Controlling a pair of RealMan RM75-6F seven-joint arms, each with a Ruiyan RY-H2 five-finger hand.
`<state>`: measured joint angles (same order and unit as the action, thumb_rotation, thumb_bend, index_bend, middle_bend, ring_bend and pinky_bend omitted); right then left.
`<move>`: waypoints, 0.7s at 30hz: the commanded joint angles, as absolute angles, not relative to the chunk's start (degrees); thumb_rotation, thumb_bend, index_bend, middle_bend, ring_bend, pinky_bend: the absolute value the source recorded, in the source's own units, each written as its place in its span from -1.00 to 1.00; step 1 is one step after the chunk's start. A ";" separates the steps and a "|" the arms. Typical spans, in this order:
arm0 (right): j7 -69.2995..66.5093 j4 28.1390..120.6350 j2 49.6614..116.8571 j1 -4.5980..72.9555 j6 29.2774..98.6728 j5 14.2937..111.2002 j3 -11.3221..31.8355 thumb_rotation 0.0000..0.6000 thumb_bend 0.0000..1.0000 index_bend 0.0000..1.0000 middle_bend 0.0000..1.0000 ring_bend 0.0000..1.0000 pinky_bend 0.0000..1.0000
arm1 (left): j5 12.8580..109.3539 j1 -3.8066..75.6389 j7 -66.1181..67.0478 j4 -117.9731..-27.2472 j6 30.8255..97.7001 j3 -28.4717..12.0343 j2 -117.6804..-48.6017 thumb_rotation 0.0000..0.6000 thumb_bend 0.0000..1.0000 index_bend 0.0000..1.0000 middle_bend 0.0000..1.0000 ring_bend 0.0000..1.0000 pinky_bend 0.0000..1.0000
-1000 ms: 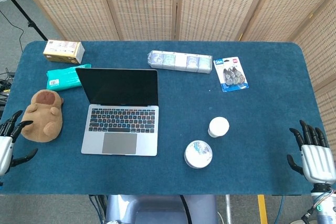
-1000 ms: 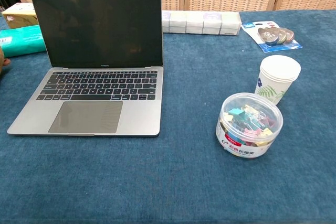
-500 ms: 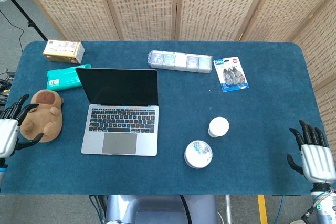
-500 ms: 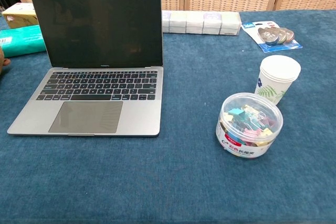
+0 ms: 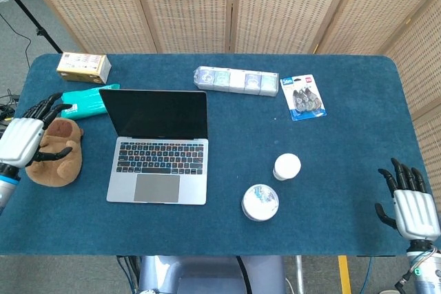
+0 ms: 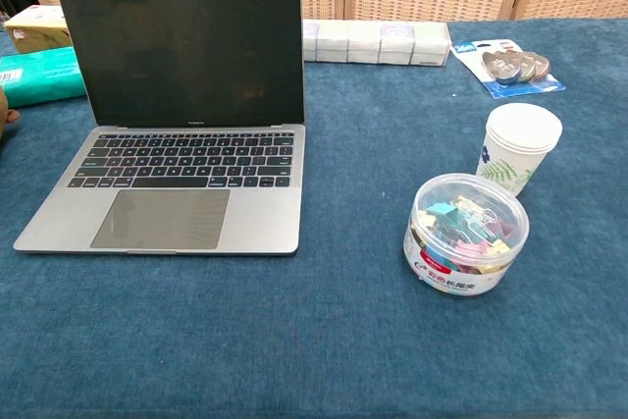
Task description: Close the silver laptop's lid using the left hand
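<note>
Since the earlier frame my left hand (image 5: 26, 137) has come up from the near-left edge of the bench and now hovers over the brown plush toy (image 5: 58, 153), fingers spread wide and holding nothing; the right hand (image 5: 412, 203) has stayed parked at the near-right corner, also spread and empty. The silver laptop with the dark screen (image 5: 160, 144) sits open on the blue felt-covered bench (image 5: 344, 135), left of centre, its lid (image 6: 179, 41) standing roughly upright with the keyboard facing me. I am still on the approach, with the lid untouched. To do this well, I judge I should carry the hand up and over the toy and the teal tissue packet (image 5: 81, 102) rather than sweep through them, arrive behind the lid's top edge near its left corner, lay flat fingers against the back, and push forward and down in an arc around the hinge. Pressing gently matters, since the base could skid on the felt or the lid could slam.
</note>
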<state>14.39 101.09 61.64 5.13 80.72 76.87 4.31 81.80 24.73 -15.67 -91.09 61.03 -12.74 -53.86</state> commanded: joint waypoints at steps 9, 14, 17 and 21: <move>13.73 101.17 61.36 5.12 80.74 77.00 4.35 1.00 -0.25 -0.67 -1.00 -1.00 -1.00 | 81.59 33.23 -20.33 -81.48 51.85 -13.68 -56.75 1.00 -0.62 -0.68 -0.92 -0.90 -0.75; 13.26 101.20 61.18 5.10 80.76 77.01 4.41 1.00 -0.25 -0.67 -1.00 -1.00 -1.00 | 81.08 35.39 -20.44 -79.22 51.75 -14.53 -59.00 1.00 -0.62 -0.68 -0.92 -0.90 -0.75; 12.96 101.17 61.08 5.12 80.63 76.88 4.45 1.00 -0.25 -0.67 -1.00 -1.00 -1.00 | 80.99 36.68 -20.03 -78.38 51.56 -14.93 -60.13 1.00 -0.62 -0.68 -0.92 -0.90 -0.75; 12.56 101.20 60.91 5.13 80.58 76.93 4.48 1.00 -0.25 -0.67 -1.00 -1.00 -1.00 | 80.15 38.75 -19.41 -78.15 51.06 -15.70 -62.54 1.00 -0.62 -0.68 -0.92 -0.90 -0.75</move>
